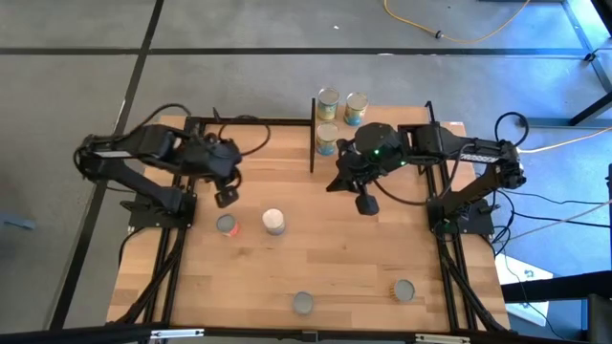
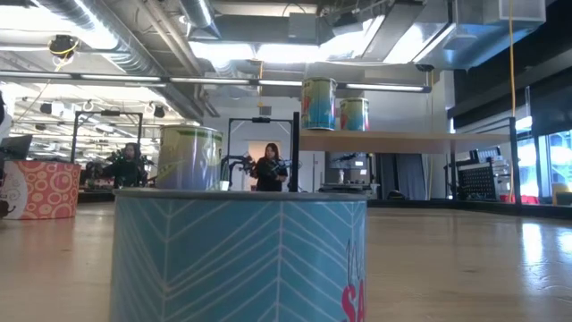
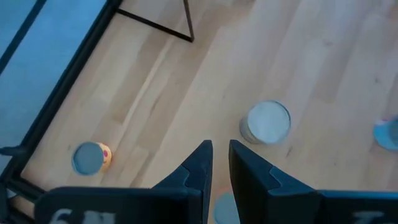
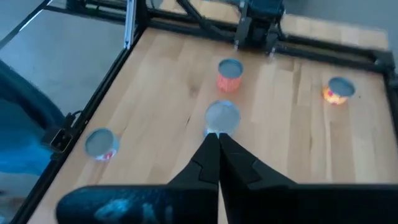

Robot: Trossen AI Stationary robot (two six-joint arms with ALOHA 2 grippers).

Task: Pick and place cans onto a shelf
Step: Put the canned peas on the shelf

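Three cans stand on the shelf [image 1: 382,134] at the upper middle of the high view: one [image 1: 328,102] at the back left, one [image 1: 357,108] beside it to the right, and a third [image 1: 326,139] just below the first, next to a black upright post [image 1: 313,134]. Five more cans remain on the table [image 1: 287,277]: an orange-yellow one hidden by the left arm in the high view, an orange-red one [image 1: 227,225] left of centre, a white one [image 1: 274,222] just to its right, a grey-topped one [image 1: 303,303] at the lower middle edge, and another [image 1: 404,290] toward the lower right. In the low view a blue-patterned can [image 2: 239,255] fills the foreground, a green one [image 2: 189,157] shows behind it, and two cans [image 2: 319,104] sit on the raised shelf board. The right gripper [image 1: 365,204] hangs above bare table right of centre, below the shelf, its fingers pressed together and holding nothing. The left gripper [image 1: 226,198] hovers high above the table, its fingers [image 3: 198,169] slightly parted and empty.
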